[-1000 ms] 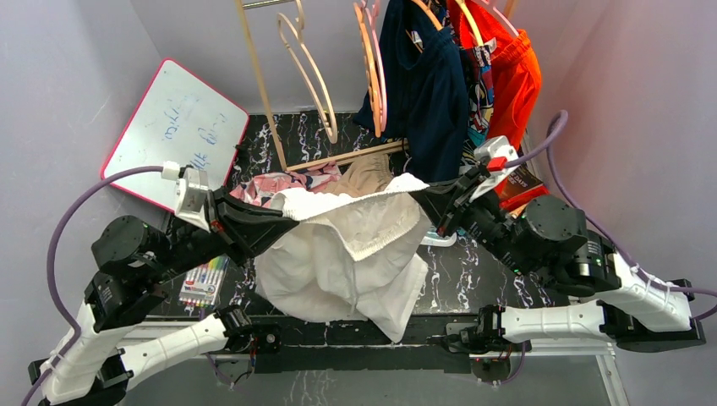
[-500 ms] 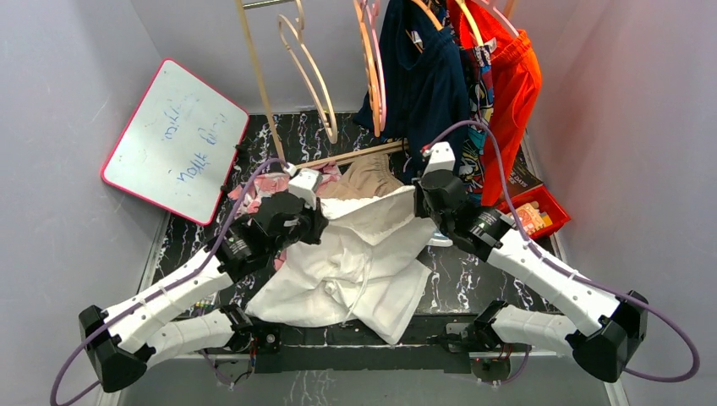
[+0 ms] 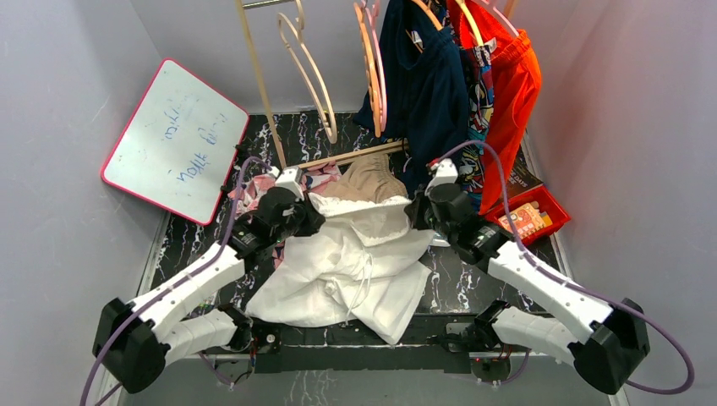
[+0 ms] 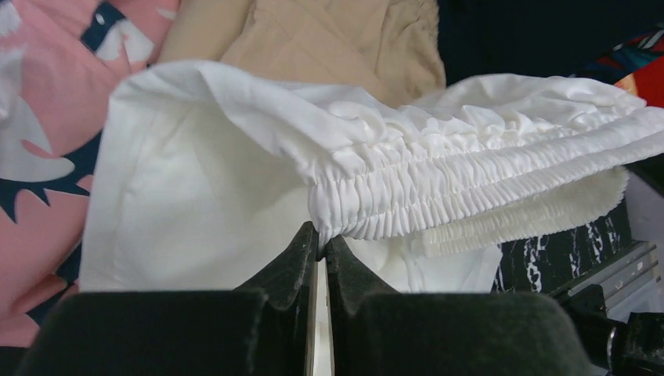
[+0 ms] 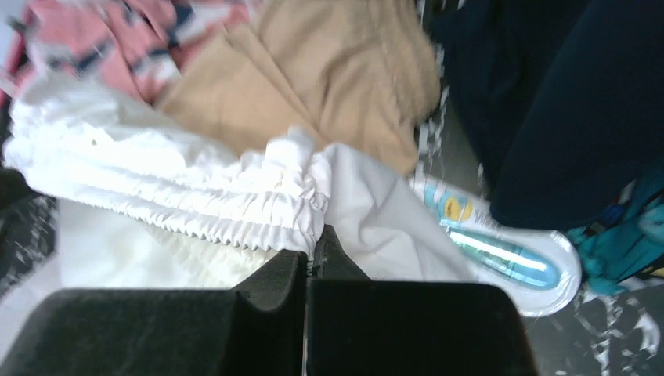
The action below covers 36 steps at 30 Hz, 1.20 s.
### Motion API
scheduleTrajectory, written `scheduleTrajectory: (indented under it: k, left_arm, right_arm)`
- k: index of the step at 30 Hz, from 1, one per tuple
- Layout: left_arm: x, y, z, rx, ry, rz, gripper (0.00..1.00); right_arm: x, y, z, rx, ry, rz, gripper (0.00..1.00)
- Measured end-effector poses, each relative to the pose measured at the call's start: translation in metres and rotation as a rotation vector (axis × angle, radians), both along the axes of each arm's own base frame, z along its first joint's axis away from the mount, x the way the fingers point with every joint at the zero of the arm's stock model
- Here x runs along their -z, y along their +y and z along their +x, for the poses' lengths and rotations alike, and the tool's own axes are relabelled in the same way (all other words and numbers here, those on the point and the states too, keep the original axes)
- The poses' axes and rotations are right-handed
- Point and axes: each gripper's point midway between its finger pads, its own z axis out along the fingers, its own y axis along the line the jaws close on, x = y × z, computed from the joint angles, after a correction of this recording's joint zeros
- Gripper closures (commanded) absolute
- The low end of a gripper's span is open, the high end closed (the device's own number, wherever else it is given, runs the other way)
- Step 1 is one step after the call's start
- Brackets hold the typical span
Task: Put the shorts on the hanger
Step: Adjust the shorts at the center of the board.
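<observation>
Since a second ago the left arm and right arm have dropped from a raised, folded stance to a long, low reach toward the far edge of the table. The waistband of the shorts, taut then, now sags between them. The left gripper is clamped on the waistband's left end and the right gripper on its right. The shorts lie mid-table, legs trailing to the near edge, beside tan shorts and a pink garment. The hanger hangs above the far edge, apart from them.
</observation>
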Motion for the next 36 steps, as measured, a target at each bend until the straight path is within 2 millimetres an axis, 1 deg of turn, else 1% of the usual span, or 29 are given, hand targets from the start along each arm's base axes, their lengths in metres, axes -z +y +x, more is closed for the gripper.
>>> scheduleTrajectory:
  k: [2, 3, 4, 5, 6, 7, 8, 9, 10, 12, 14, 15, 16, 20, 22, 24, 27, 29, 32, 34, 35, 36]
  left_arm:
    - [0.024, -0.005, -0.001, 0.006, 0.056, 0.001, 1.00]
    - [0.039, -0.005, -0.004, 0.007, 0.094, 0.010, 1.00]
    - [0.055, -0.003, -0.008, 0.007, 0.134, 0.021, 1.00]
    - [0.064, -0.002, -0.012, 0.009, 0.157, 0.029, 1.00]
    - [0.072, -0.001, -0.017, 0.011, 0.179, 0.035, 0.92]
    - [0.077, 0.001, -0.020, 0.013, 0.192, 0.036, 0.78]
    - [0.077, 0.001, -0.022, 0.015, 0.195, 0.035, 0.65]
    - [0.075, 0.001, -0.022, 0.018, 0.189, 0.031, 0.49]
    - [0.073, 0.001, -0.022, 0.021, 0.180, 0.029, 0.39]
    - [0.066, 0.003, -0.023, 0.015, 0.162, 0.020, 0.25]
    - [0.062, 0.007, -0.024, 0.009, 0.154, 0.020, 0.14]
    - [0.061, 0.008, -0.025, 0.008, 0.154, 0.021, 0.04]
    - [0.060, 0.010, -0.027, 0.005, 0.156, 0.025, 0.02]
    - [0.056, 0.016, -0.032, 0.006, 0.167, 0.052, 0.02]
    - [0.048, 0.018, -0.033, 0.010, 0.163, 0.059, 0.02]
    - [0.037, 0.019, -0.034, 0.015, 0.149, 0.061, 0.02]
    - [0.012, 0.023, -0.034, 0.012, 0.107, 0.055, 0.02]
    - [-0.009, 0.028, -0.035, 0.001, 0.069, 0.053, 0.02]
    - [-0.041, 0.041, -0.034, -0.026, -0.013, 0.061, 0.02]
    - [-0.063, 0.051, -0.033, -0.040, -0.084, 0.079, 0.02]
    - [-0.076, 0.057, -0.033, -0.049, -0.133, 0.093, 0.02]
    - [-0.085, 0.062, -0.032, -0.057, -0.170, 0.106, 0.02]
  right_arm:
    - [0.039, 0.004, -0.007, -0.022, 0.080, -0.008, 1.00]
    - [0.055, 0.004, -0.012, -0.028, 0.117, -0.019, 1.00]
    - [0.078, 0.003, -0.019, -0.033, 0.173, -0.032, 1.00]
    - [0.091, 0.001, -0.025, -0.038, 0.208, -0.044, 1.00]
    - [0.102, 0.000, -0.030, -0.042, 0.239, -0.050, 0.97]
    - [0.107, 0.000, -0.033, -0.045, 0.256, -0.047, 0.91]
    - [0.108, 0.000, -0.035, -0.048, 0.261, -0.044, 0.83]
    - [0.107, 0.002, -0.035, -0.049, 0.261, -0.035, 0.76]
    - [0.105, 0.003, -0.034, -0.048, 0.255, -0.025, 0.69]
    - [0.099, 0.003, -0.033, -0.045, 0.243, -0.009, 0.60]
    - [0.093, 0.002, -0.033, -0.047, 0.228, 0.005, 0.50]
    - [0.090, 0.002, -0.033, -0.048, 0.220, 0.012, 0.47]
    - [0.087, 0.002, -0.034, -0.053, 0.212, 0.017, 0.43]
    - [0.073, -0.001, -0.037, -0.079, 0.181, 0.008, 0.31]
    - [0.060, 0.000, -0.037, -0.099, 0.165, -0.002, 0.28]
    - [0.040, 0.003, -0.035, -0.130, 0.139, -0.007, 0.27]
    - [0.008, 0.008, -0.035, -0.174, 0.098, -0.009, 0.27]
    - [-0.014, 0.009, -0.034, -0.194, 0.068, -0.003, 0.27]
    - [-0.058, 0.012, -0.034, -0.222, -0.010, 0.028, 0.29]
    - [-0.100, 0.014, -0.035, -0.248, -0.092, 0.072, 0.30]
    - [-0.125, 0.016, -0.036, -0.261, -0.141, 0.100, 0.31]
    - [-0.151, 0.017, -0.037, -0.273, -0.193, 0.133, 0.31]
